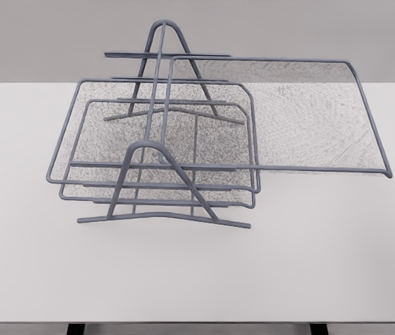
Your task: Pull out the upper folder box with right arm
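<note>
Neither arm nor hand showed in the head view, so the state of the fingers could not be told; the grey wire-mesh upper folder box (302, 115) jutted far rightward from the grey wire rack (157, 150); two lower mesh trays (114, 183) sat stacked inside it on the white tabletop (197, 272).

Wire rack (148, 174): bore no readable text, label or number.
Mesh trays (309, 118): carried no brand or sign.
Table (309, 265): showed no markings.

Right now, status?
Neither hand in view. Upper tray already slid out right of the rack. Nothing in the way on the table.
</note>
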Controlling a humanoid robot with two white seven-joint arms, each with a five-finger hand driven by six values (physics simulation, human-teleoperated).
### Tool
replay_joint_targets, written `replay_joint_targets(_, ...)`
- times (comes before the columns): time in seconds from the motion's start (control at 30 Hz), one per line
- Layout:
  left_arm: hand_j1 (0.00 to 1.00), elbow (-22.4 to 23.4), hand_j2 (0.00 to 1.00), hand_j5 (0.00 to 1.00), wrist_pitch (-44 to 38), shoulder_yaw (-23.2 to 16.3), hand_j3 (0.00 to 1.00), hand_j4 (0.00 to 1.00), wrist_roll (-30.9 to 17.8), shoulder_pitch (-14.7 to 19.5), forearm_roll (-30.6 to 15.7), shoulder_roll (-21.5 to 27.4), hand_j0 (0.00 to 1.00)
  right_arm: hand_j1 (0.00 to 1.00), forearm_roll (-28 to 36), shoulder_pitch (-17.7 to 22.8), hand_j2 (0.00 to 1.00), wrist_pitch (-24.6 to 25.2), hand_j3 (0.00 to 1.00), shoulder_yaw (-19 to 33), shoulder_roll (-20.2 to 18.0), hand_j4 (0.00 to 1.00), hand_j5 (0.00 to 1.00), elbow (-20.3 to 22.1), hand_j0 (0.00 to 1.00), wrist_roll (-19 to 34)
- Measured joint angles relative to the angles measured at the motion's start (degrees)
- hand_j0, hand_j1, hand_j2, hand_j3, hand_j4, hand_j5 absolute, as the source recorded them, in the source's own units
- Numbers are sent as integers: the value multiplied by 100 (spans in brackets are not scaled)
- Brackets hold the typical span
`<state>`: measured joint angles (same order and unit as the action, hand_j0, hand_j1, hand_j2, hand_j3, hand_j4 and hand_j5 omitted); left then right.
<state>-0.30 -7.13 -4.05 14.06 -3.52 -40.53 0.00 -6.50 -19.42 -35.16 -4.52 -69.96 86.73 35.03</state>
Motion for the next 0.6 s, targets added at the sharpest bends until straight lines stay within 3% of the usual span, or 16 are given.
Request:
replay_joint_targets(0.07, 100, 0, 100, 100, 0, -1, 100, 100, 0, 0, 0, 0, 100, 100, 288, -175, 100, 3, 100, -27, 5, 100, 100, 439, 100, -1)
replay_joint_targets(0.1, 100, 0, 100, 100, 0, -3, 100, 100, 0, 0, 0, 0, 100, 100, 391, -514, 100, 9, 100, -97, 79, 100, 100, 583, 100, -1)
replay_joint_targets(0.17, 100, 0, 100, 100, 0, -2, 100, 100, 0, 0, 0, 0, 100, 100, 479, -1650, 100, -3, 100, -643, 294, 100, 100, 752, 100, 1)
replay_joint_targets(0.2, 100, 1, 100, 100, 0, -4, 100, 100, 0, 0, 0, 0, 100, 100, 546, -1819, 100, 15, 100, -927, 407, 100, 100, 805, 100, -3)
replay_joint_targets(0.3, 100, 0, 100, 100, -1, -5, 100, 100, 1, 0, 1, 0, 100, 100, 563, -1854, 100, 2, 100, -1558, 745, 100, 100, 898, 100, 0)
replay_joint_targets(0.47, 100, 3, 100, 100, -3, -6, 100, 100, 0, 0, 3, 0, 100, 100, 541, -2434, 100, 5, 100, -2295, 1385, 100, 100, 935, 100, -1)
replay_joint_targets(0.6, 100, 6, 100, 100, -5, -4, 100, 100, 0, 0, 1, 0, 100, 100, 409, -2470, 100, -2, 100, -2731, 1745, 100, 100, 928, 100, 1)
